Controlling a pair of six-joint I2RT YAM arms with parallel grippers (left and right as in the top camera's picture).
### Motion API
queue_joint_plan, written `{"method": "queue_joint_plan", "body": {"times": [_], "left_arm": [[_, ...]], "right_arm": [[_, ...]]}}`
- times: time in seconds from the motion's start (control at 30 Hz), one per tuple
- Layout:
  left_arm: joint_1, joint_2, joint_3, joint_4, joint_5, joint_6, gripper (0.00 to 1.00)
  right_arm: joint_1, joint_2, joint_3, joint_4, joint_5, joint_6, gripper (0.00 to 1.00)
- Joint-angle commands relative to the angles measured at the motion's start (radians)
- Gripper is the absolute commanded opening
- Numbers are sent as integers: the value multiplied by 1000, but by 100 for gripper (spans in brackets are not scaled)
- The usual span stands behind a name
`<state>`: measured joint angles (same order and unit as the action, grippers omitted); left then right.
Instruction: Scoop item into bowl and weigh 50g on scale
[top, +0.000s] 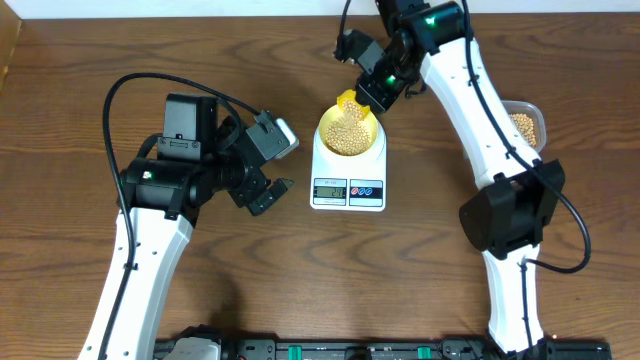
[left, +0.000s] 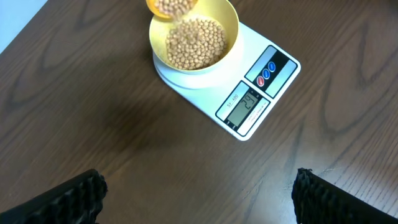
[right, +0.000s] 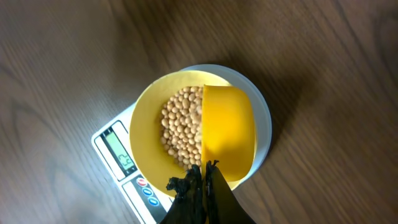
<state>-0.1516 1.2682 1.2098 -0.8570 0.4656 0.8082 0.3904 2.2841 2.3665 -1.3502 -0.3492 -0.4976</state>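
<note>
1. Table (top: 60, 120): brown wood-grain top bearing every item below.
2. Right arm (top: 480, 100): white links rising from the near right edge and reaching to the far centre. The right gripper (right: 204, 171) has its black fingers pressed together on the back end of the scoop.
3. Left arm (top: 150, 240): white links on the left side. The left gripper (top: 278, 162) sits just left of the scale with its fingers (left: 68, 199) spread wide apart, holding nothing and touching nothing.
4. Scale (top: 348, 188): white, at the centre of the table, display side facing near.
5. Tub (top: 540, 112): clear, at the far right, partly behind the right arm, with beans inside.
6. Bowl (left: 231, 25): pale yellow, seated on the scale's round platform.
7. Scoop (right: 229, 124): bright yellow, tilted over the far rim of the bowl.
8. Display (left: 247, 102): grey LCD with two digits that are too small to read surely.
9. Buttons (left: 267, 71): one red and two blue, beside the display.
10. Beans (left: 194, 43): tan and round, heaped in the bowl, with more at the scoop's lip and in mid-air just under it.
</note>
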Motion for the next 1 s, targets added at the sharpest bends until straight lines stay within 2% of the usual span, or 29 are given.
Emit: {"method": "queue_joint_plan", "body": {"times": [0.0,0.97], "left_arm": [[5,5,-5,-2,9,-9,98],[5,5,-5,-2,9,-9,98]], "right_arm": [[18,11,21,-3,53,-51,1],[19,11,75,2,51,-71,1]]}}
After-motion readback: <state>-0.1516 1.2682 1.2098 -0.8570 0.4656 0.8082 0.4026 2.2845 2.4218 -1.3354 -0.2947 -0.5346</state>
